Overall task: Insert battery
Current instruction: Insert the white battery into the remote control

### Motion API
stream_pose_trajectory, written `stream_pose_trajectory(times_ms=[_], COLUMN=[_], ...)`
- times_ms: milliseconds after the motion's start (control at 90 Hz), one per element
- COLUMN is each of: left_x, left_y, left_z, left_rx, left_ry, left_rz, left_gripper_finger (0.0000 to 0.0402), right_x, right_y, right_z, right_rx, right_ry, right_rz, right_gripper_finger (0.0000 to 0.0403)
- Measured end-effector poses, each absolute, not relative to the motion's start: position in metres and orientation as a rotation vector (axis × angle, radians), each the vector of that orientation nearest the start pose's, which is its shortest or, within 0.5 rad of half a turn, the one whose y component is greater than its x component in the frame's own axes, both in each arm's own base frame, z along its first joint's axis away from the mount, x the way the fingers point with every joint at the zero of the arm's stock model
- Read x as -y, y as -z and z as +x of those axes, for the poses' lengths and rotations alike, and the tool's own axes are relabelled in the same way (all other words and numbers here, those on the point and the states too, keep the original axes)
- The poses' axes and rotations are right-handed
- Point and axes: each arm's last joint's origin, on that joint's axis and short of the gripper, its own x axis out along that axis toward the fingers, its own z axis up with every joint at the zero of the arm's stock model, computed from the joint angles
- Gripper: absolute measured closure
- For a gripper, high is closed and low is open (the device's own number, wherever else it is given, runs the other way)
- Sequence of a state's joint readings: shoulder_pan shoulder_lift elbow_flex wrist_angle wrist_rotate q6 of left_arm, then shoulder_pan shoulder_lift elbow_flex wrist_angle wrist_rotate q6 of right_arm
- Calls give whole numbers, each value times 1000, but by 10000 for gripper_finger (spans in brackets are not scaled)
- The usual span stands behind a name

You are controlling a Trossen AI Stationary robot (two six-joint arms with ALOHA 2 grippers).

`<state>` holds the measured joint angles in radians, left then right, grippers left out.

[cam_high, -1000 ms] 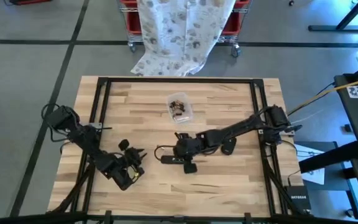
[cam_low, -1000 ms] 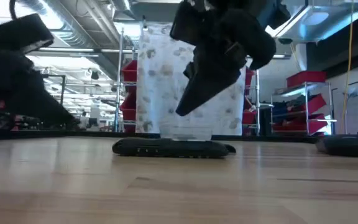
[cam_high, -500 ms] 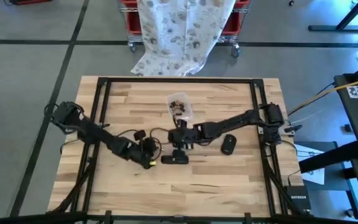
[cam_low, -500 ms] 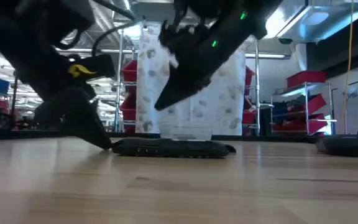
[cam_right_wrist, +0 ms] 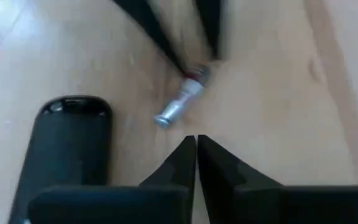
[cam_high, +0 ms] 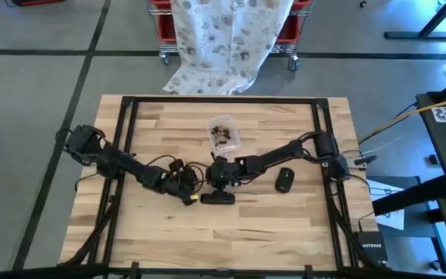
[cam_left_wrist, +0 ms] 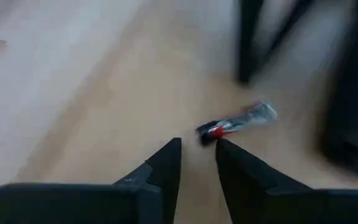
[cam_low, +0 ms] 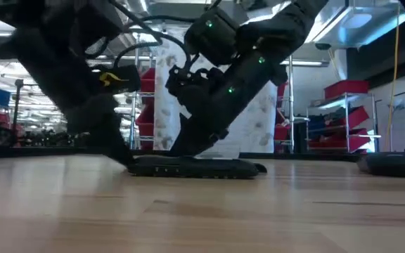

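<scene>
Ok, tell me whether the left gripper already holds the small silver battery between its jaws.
Yes: in the left wrist view the small silver battery with a red band is held at the tips of the left gripper, whose jaws are slightly apart around its end.

We see a light wood table, a shiny metal battery and a matt black plastic remote.

The left pincer has carried the battery in from the left part of the table to the remote.
</scene>
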<state>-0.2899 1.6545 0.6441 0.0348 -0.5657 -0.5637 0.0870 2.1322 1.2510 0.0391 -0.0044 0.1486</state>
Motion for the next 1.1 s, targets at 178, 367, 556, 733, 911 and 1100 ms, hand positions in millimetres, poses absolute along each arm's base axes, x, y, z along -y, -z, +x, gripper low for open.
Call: stream_pose_trajectory(times_ms=[178,367,556,733,911,1100], left_x=[51,48,57,72,86,88], left_y=[-119,-122,-141,-150,-150,-147], left_z=[276,273,259,246,241,237], left_rx=[-718,-752,-791,-790,-790,-776], left_ry=[-508,-515,-537,-502,-456,-488], left_rz=[-133,-87,-72,-95,-83,-79], left_gripper_finger=[315,315,315,315,315,315], right_x=[-38,-38,-44,-43,-37,-18], right_y=[-102,-105,-127,-136,-123,-101], right_z=[428,427,426,434,448,454], right_rx=[-822,-822,-756,-713,-718,-773], right_ry=[-35,-118,-224,-268,-305,-311], right_rz=[126,96,-27,-153,-278,-308], right_gripper_finger=[398,398,389,318,257,258])
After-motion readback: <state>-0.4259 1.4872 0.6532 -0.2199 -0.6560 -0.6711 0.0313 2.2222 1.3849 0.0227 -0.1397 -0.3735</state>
